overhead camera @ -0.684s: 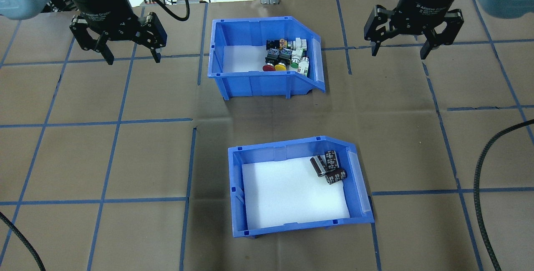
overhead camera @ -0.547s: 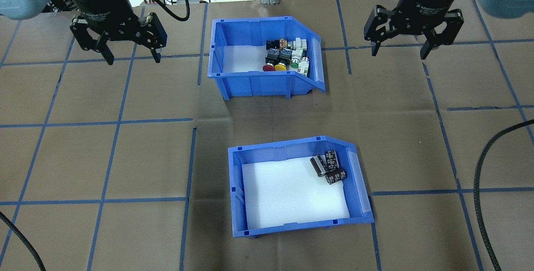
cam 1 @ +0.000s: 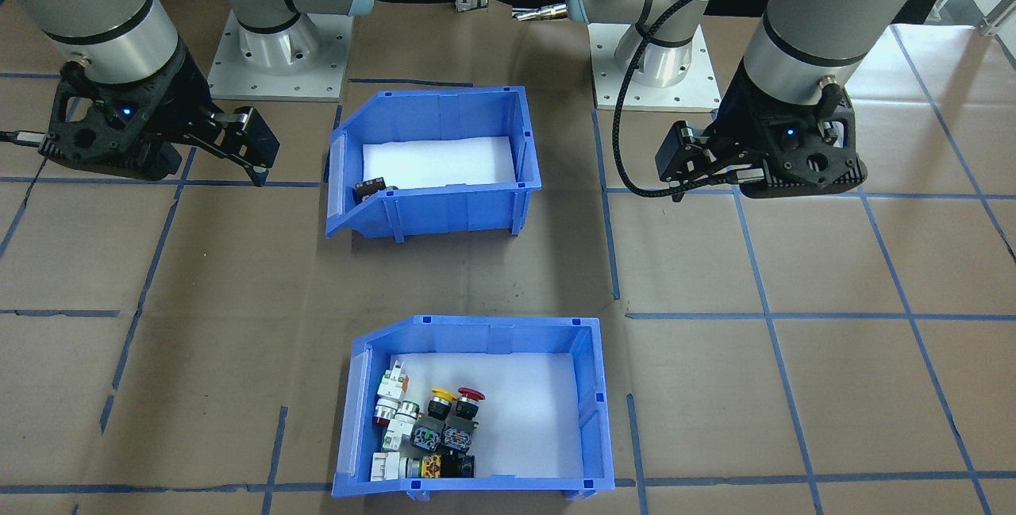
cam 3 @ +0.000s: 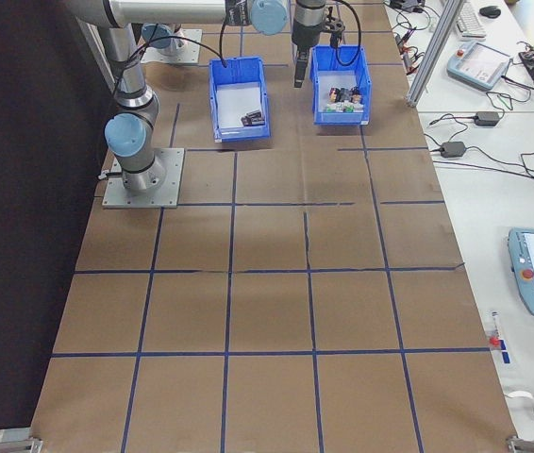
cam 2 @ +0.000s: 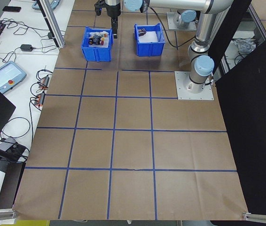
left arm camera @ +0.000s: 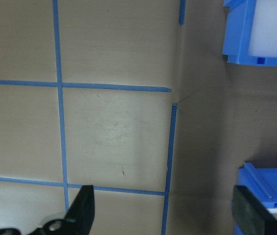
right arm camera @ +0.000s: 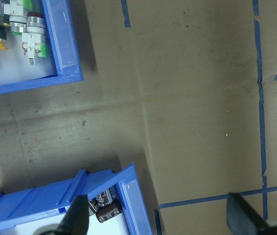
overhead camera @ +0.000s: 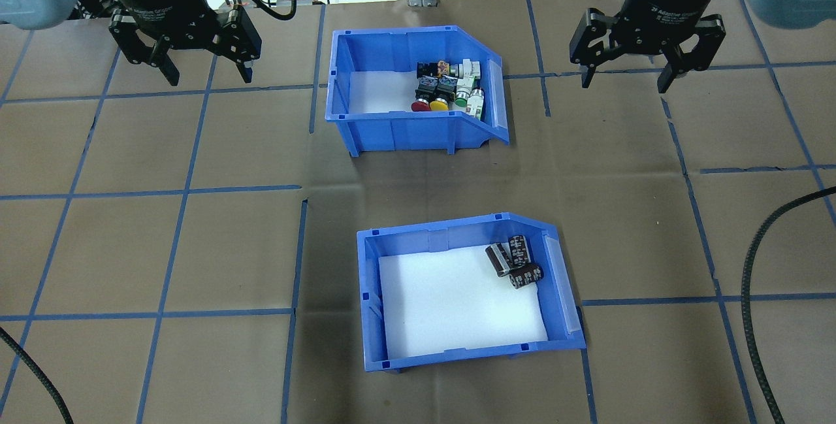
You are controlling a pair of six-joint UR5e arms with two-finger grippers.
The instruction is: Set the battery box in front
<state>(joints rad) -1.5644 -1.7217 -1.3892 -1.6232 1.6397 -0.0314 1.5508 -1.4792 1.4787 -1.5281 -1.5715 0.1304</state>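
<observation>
The left gripper (overhead camera: pixel 204 76) had lifted toward 12 o'clock since the earlier frames, jaws spread wide and empty. The switch bin (overhead camera: pixel 418 130) sat unmoved at 12 o'clock of the battery box (overhead camera: pixel 457 352), three batteries (overhead camera: pixel 514 260) in the box's 2 o'clock corner. The right gripper (overhead camera: pixel 626 82) stayed put, wide open, empty.

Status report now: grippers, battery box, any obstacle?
Left gripper open, right gripper open, both empty. Battery box on table, untouched. Switch box beyond it.
</observation>
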